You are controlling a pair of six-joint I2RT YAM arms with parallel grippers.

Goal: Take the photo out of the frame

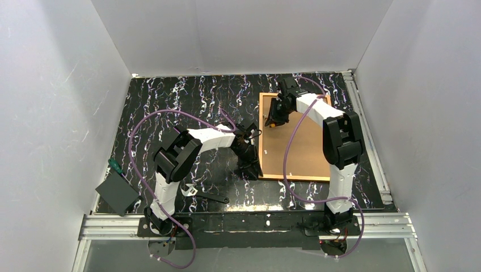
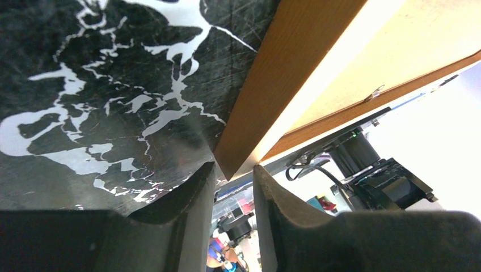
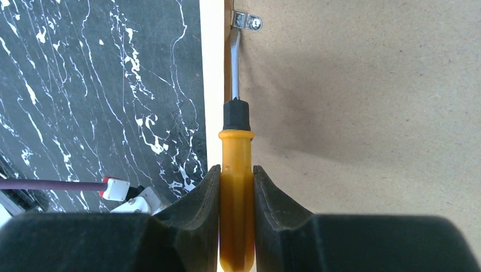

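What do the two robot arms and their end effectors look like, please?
The left arm and right arm have white shells and chunky black joints; a purple cable loops along each. The left end effector and right end effector have two matte black curved fingers.

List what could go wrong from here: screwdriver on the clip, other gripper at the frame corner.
1. The screwdriver has its tip at the small metal clip; it may slip and gouge the backing board.
2. The left gripper has only a corner of the frame at its fingertips, so the frame may pivot when the right gripper pries.
3. The purple cable draped over the board could snag.
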